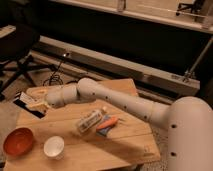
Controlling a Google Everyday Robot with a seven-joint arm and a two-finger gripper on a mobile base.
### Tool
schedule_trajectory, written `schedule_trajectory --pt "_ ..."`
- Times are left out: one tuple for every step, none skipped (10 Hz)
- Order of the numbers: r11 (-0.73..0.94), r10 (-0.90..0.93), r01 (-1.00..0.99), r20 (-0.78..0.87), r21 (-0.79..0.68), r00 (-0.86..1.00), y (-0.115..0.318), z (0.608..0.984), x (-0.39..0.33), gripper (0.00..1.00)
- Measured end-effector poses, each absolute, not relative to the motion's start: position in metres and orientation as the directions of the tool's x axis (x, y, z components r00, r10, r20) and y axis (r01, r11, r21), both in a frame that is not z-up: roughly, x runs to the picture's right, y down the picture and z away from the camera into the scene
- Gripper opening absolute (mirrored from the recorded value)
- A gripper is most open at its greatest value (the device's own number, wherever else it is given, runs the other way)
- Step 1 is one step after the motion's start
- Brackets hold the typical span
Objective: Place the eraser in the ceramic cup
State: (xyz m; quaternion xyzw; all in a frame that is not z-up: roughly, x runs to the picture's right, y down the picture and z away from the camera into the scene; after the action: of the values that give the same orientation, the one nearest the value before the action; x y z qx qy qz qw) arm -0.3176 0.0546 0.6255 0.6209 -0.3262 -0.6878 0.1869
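1. Arm (115,102) reaches across the worktop (127,146) from the robot body at approx 4 o'clock. It ends in the gripper (36,105) at the worktop's 9 o'clock edge.
2. Gripper sits right at the eraser (25,106). The two blur together, so can't tell how far open the gripper is, or whether it has hold of the eraser.
3. Eraser is a dark block w/ a pale top, tilted, at the worktop's left edge. Part of it is hidden by the gripper, and can't tell if it rests on the wood or is lifted.
4. Ceramic cup (54,147) stands upright at approx 5 o'clock from the eraser, well apart from it. Inside is not readable.
5. Orange bowl (18,141) sits just beside the cup, at its 9 o'clock.
6. Clear bottle (90,121) lies on its side mid-worktop. Orange-and-blue tool (107,123) is at its 3 o'clock, near it; contact unclear.
7. Robot body is cut off by the right and bottom borders.
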Motion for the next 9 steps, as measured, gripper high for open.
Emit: schedule_trajectory --pt "-0.704 -0.656 -0.154 -0.718 0.693 -0.232 0.058 0.626 -0.307 0.0" --pt "-0.694 -0.639 -0.152 -0.699 0.704 -0.321 0.057 0.627 -0.299 0.0" --pt "-0.685 -0.617 -0.149 -0.677 0.713 -0.401 0.05 0.621 -0.293 0.0" --pt "-0.682 -0.604 -0.153 -0.668 0.716 -0.434 0.044 0.614 -0.292 0.0" --pt "-0.678 -0.591 -0.167 -0.666 0.716 -0.454 0.037 0.601 -0.294 0.0" --pt "-0.676 -0.589 -0.183 -0.672 0.714 -0.449 0.031 0.588 -0.296 0.0" --pt "-0.675 -0.596 -0.203 -0.686 0.709 -0.416 0.025 0.573 -0.301 0.0" --pt "-0.675 -0.611 -0.222 -0.702 0.704 -0.367 0.02 0.56 -0.305 0.0" --pt "-0.675 -0.644 -0.239 -0.715 0.698 -0.272 0.017 0.547 -0.311 0.0"
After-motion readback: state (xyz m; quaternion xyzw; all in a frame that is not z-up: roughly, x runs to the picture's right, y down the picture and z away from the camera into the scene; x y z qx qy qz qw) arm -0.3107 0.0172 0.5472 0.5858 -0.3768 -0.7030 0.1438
